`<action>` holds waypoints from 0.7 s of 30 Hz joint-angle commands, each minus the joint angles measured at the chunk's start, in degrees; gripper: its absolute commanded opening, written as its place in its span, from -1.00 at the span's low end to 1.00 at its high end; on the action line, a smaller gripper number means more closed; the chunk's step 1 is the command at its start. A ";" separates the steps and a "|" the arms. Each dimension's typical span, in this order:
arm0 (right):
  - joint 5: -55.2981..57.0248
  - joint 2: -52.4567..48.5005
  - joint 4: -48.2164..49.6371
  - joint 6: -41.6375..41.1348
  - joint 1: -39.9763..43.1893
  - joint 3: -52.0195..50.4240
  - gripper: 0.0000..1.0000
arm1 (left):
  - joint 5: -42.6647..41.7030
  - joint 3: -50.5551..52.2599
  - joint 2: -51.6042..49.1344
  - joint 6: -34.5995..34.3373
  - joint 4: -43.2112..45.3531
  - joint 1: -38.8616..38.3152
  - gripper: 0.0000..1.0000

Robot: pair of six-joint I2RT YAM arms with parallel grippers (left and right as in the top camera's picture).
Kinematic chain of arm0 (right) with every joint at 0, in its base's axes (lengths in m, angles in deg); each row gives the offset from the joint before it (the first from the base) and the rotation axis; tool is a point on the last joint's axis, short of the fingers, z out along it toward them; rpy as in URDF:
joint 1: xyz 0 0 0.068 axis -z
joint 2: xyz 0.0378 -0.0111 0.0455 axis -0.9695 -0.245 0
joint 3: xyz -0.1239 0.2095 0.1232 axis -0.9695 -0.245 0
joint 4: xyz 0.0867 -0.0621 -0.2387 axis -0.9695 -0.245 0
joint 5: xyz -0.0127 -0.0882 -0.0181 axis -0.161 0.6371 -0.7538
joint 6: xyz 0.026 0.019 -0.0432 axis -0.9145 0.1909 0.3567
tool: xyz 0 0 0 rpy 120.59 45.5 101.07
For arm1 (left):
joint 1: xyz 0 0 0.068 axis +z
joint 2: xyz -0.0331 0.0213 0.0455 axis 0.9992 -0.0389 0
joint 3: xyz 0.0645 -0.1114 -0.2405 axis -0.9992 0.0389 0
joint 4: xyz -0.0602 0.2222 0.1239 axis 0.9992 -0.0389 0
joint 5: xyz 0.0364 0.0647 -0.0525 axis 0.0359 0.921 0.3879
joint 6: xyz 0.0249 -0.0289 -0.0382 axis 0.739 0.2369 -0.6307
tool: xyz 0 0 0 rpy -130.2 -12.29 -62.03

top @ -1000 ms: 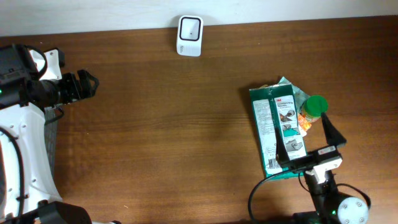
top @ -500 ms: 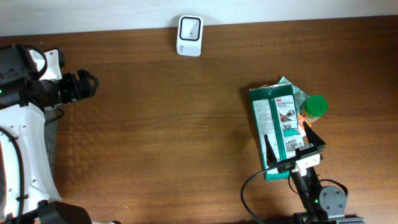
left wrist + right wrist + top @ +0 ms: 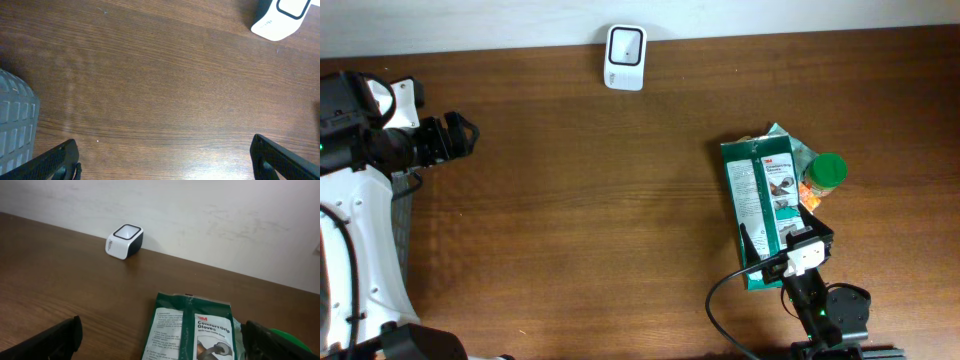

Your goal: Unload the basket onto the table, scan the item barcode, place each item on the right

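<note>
The item, a green pack of gloves, lies flat at the right of the table, printed face up. In the right wrist view the pack lies just ahead of my right gripper, whose jaws stand open and empty on either side of its near end. From above, the right gripper hovers over the pack's near end. The white scanner sits at the table's back edge, and the same scanner stands against the wall. My left gripper stands open and empty at far left, over bare wood.
An orange bottle with a green cap lies against the pack's right side, on crumpled wrapping. A grey ribbed bin sits at the left edge. The scanner's corner shows at the top right of the left wrist view.
My right gripper has pulled back toward the front edge and shifted left over the pack's near end, jaws still open. The left arm and the pack have not moved.
</note>
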 commanded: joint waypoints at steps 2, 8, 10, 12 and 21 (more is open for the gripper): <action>-0.09 0.48 -0.28 -0.24 -0.39 -0.28 0.97 | -0.07 -0.11 0.17 0.28 0.09 0.35 0.98; -0.09 0.48 -0.28 -0.24 -0.39 -0.28 0.97 | -0.07 -0.11 0.17 0.28 0.09 0.35 0.98; -0.09 0.48 -0.28 -0.24 -0.39 -0.28 0.97 | -0.07 -0.11 0.17 0.28 0.09 0.35 0.98; -0.09 0.48 -0.28 -0.24 -0.39 -0.28 0.97 | -0.07 -0.11 0.17 0.28 0.09 0.35 0.98; -0.09 0.48 -0.28 -0.24 -0.39 -0.28 0.97 | -0.04 -0.11 1.14 0.28 0.07 0.31 0.98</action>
